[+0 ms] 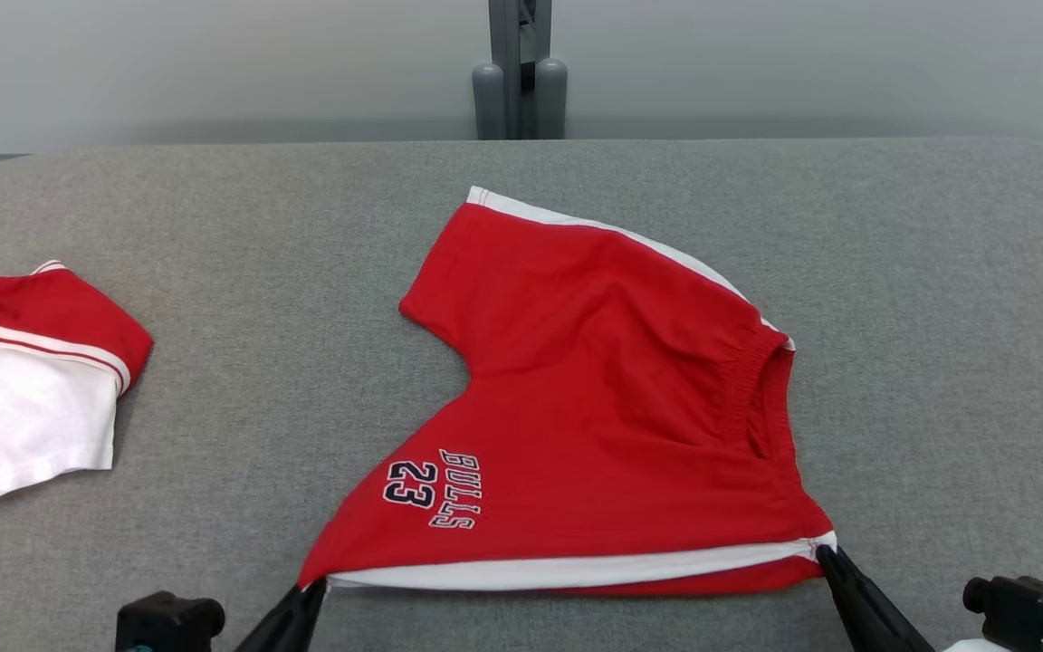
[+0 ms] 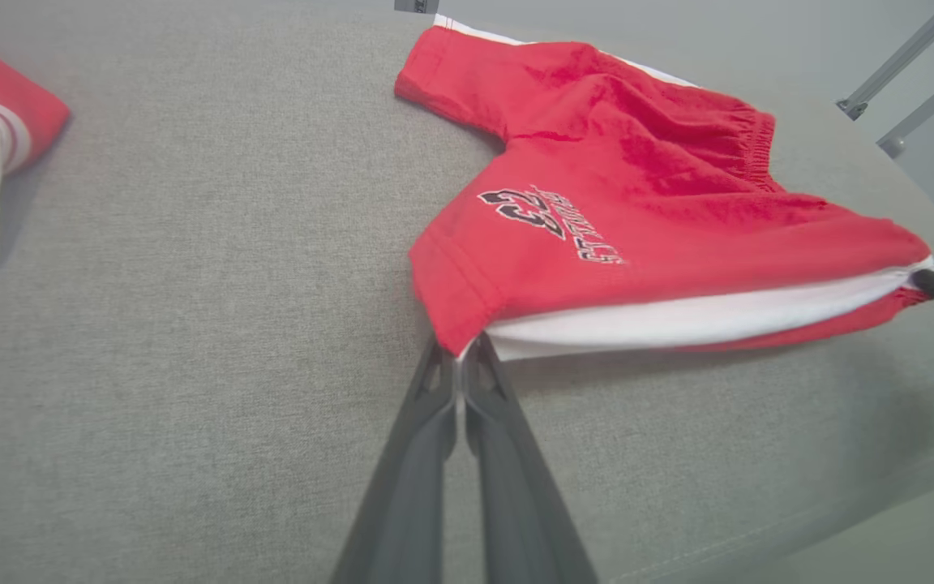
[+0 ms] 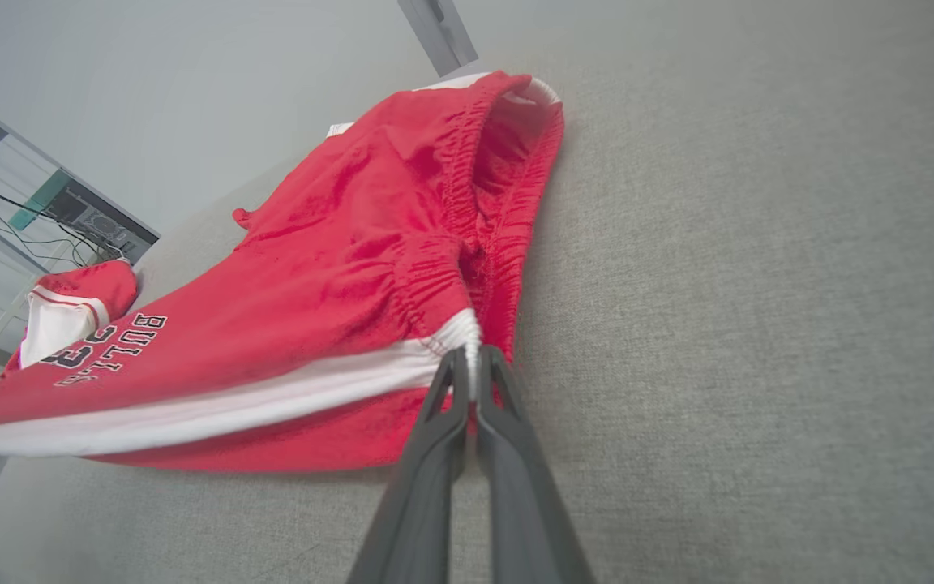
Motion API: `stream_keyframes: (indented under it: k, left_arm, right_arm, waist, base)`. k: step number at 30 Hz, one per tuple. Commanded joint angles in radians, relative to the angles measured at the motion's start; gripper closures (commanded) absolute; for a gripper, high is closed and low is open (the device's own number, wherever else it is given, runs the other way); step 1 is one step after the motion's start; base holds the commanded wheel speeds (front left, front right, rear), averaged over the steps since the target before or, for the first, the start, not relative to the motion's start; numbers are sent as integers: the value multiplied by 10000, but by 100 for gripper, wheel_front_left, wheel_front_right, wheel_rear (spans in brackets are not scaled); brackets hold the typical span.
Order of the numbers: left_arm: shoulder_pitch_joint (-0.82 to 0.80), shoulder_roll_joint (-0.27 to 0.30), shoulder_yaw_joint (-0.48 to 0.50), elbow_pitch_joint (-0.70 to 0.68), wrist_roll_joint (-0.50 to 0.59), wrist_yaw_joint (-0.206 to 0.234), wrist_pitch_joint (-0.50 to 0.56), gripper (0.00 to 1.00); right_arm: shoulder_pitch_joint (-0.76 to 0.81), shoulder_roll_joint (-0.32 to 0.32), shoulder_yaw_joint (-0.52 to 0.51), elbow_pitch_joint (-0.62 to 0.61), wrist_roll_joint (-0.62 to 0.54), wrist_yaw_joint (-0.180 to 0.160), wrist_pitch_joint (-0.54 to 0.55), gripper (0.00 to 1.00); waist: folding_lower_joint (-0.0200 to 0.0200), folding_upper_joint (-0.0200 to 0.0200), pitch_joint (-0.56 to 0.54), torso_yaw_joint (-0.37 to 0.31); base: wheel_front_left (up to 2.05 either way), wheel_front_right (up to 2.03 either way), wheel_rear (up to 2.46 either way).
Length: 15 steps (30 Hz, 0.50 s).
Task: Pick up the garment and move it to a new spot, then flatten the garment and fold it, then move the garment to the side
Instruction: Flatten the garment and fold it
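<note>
The head view looks forward and down from above the near edge of the grey cloth-covered bench (image 1: pixel 214 226), taking in its full width up to the far edge and the pale wall behind. The left wrist view sits low and close at the near left, looking along the left gripper (image 2: pixel 460 347) toward the far right corner, while the right wrist view, equally low, looks along the right gripper (image 3: pixel 473 358) toward the far left. All three share the red fabric shorts with white side stripes (image 1: pixel 603 389) and the folded red-and-white garment (image 1: pixel 23 389) by the left edge.
</note>
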Motion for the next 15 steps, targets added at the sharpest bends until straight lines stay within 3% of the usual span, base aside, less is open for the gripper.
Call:
stream_keyframes:
  k: [1,8,15]
  left_arm:
    - [-135,99,82,-16,-23,-83,31,100]
    - [-1831,595,400,543,-27,-881,359,100]
    - [-5054,139,314,2759,-217,-1979,938,100]
  right_arm:
    - [86,28,-126,-161,-102,3,119,100]
    - [-512,613,-537,-903,-390,3,439,100]
    - [-2174,854,-355,-537,-360,3,89,100]
  waist:
    - [0,0,38,-33]
    - [0,0,550,-174]
    - [0,0,1439,-423]
  base:
    - [0,0,0]
    - [0,0,0]
    - [0,0,0]
